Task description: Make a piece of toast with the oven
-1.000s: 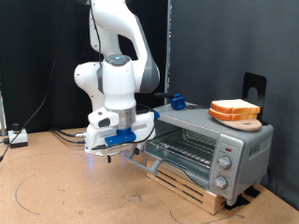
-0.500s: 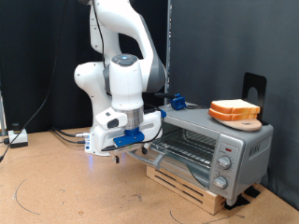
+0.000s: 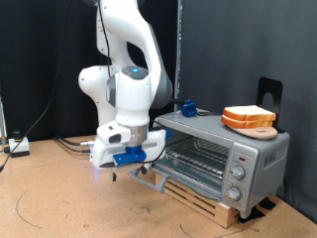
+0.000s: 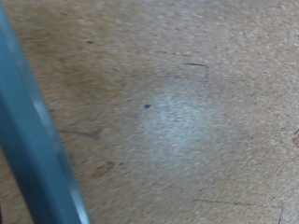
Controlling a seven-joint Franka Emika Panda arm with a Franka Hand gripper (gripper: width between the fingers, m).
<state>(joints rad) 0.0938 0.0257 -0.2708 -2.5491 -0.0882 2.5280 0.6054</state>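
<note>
The claw [image 3: 117,175] hangs low over the brown floor [image 3: 59,198], pointed down, just off the oven's [image 3: 220,154] open front. From where I stand its fingers are small and dark under the white-and-blue hand, and I cannot tell whether they are apart or together. Nothing shows between them, though I can't make out whether the tips touch the door [image 3: 149,177]. That door lies dropped flat, right beside the claw on the exterior view's right, its grey bar handle at the near edge, close under the hand.

Past the door the oven's mouth is open and a wire rack [image 3: 198,157] shows inside, bare as far as I can see. The oven sits on a wooden pallet [image 3: 203,198], with knobs [image 3: 238,171] down the panel at its far end from the claw.

The toast [image 3: 248,114] is well away from the claw, up and to the exterior view's right: pale-faced slices with orange crust stacked on a round board [image 3: 260,130] on the oven's roof. A small blue thing [image 3: 185,107] sits on the roof nearer the claw.

The wrist camera shows only blurred speckled floor [image 4: 177,112] with a pale bright patch, and a blue-grey bar [image 4: 37,140] slanting across one side, too blurred to name.
</note>
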